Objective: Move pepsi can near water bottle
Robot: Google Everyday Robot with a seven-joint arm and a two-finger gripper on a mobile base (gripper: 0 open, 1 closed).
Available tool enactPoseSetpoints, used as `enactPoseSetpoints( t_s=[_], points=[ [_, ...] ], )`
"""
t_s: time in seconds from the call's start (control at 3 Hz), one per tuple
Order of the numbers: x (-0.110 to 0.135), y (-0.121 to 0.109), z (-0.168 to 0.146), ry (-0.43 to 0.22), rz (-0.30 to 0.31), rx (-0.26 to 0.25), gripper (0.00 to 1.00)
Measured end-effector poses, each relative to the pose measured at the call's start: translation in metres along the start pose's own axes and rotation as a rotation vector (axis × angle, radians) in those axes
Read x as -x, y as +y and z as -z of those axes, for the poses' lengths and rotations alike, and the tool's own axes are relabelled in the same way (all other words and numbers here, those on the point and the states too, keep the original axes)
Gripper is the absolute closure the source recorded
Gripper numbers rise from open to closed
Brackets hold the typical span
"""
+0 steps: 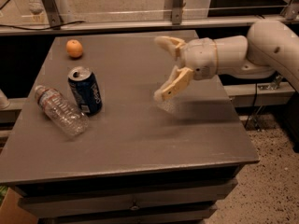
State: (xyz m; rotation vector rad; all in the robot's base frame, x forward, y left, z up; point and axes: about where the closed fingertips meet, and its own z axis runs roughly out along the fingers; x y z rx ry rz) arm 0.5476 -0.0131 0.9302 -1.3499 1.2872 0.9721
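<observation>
Tool (pixel 161 69) up over tabletop (pixel 140 139), approx 2 o'clock from tabletop ctr, well apart from both task objs. Released: two cream fingers (pixel 175 83) splayed wide, nothing between them. Opening aimed toward 9 o'clock. One finger at 12 o'clock side, other at 6 o'clock side w/ tip angled down toward surface; contact w/ surface not seen. White arm (pixel 261 50) coming in from 3 o'clock edge of view, running roughly horizontal to wrist, thick rounded link at far 3 o'clock.

Pepsi can (pixel 85 91) at approx 9 o'clock on tabletop, standing upright. Dk blue body, white lettering down side, silver top facing up. Not held, resting on surface by itself.

Water bottle (pixel 60 111) lying on its side, at 8 o'clock of can and just beside it. Touching vs hairline gap btwn them: can't tell. Clear ribbed body, red/white label band near neck. Neck end toward 10 o'clock, base end toward 4 o'clock, so diagonal across that part of tabletop. Longer than can. Base end closest to can's lower edge.

Orange (pixel 74 48) at approx 11 o'clock on tabletop, at 12 o'clock of can, apart from it and near far edge.

Tabletop grey, flat, matte. Drawer front (pixel 131 202) below its near edge at 6 o'clock, small knob in middle. Metal rail (pixel 140 24) w/ uprights behind tabletop at 12 o'clock. Speckled floor (pixel 275 181) at 4 o'clock of view.
</observation>
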Motion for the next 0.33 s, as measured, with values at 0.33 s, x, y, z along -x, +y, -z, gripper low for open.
enactPoseSetpoints(
  t_s=[0.33],
  points=[
    [0.0003, -0.0018, 0.0154, -0.006, -0.001, -0.038, 0.0]
  ],
)
